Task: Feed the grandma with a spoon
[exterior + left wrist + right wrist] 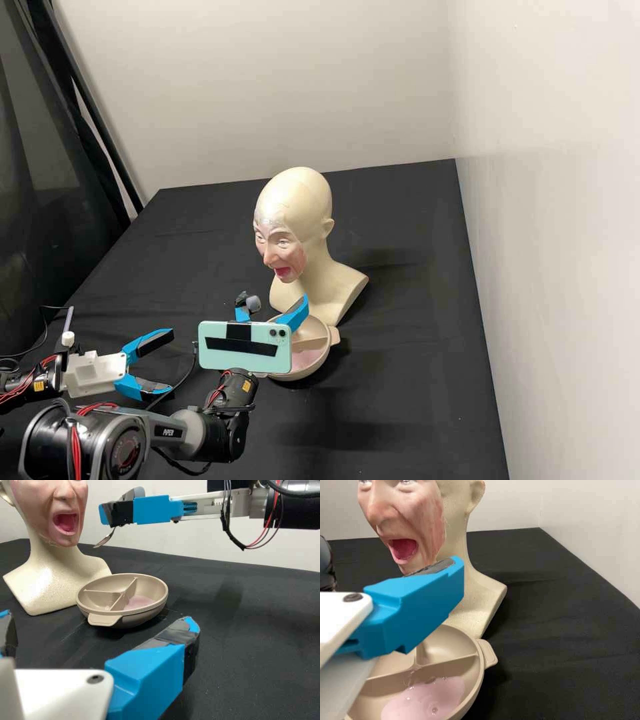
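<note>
Your right gripper (272,305): jaws apart, spoon (102,541) at one fingertip, just beside head's (297,227) chin, above bowl (135,617). Your left gripper (163,360): jaws wide, low over bench (413,267), left of bowl. Wall (553,267) bounds bench's right edge; open bench behind head.

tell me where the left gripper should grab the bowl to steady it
Probably the flat tab sticking out of the bowl rim toward the left gripper. Come in low along the bench from that side; the tab is flat, the wall round, and pink liquid sits inside.
</note>
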Robot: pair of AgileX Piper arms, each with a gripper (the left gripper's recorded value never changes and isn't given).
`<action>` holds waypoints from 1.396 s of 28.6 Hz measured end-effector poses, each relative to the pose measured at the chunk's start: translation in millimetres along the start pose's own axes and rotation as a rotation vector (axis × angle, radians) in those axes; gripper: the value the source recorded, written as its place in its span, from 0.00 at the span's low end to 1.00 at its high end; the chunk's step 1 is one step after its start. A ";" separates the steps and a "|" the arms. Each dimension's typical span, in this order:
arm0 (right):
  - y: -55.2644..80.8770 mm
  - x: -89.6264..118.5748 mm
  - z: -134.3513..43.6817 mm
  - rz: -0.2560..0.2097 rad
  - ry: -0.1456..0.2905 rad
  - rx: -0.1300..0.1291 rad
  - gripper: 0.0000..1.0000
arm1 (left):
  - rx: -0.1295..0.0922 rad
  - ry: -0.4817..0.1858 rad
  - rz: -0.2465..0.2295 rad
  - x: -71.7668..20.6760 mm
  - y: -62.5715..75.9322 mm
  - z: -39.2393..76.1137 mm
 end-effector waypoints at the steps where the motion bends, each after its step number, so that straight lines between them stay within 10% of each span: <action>1: -0.3 -0.4 0.3 -0.001 -0.002 0.000 0.00 | 0.000 0.000 0.000 0.0 0.0 0.0; 40: -23.6 -14.4 55.0 -0.105 -0.143 -0.056 0.00 | 0.003 -0.011 -0.005 -0.3 -1.3 3.1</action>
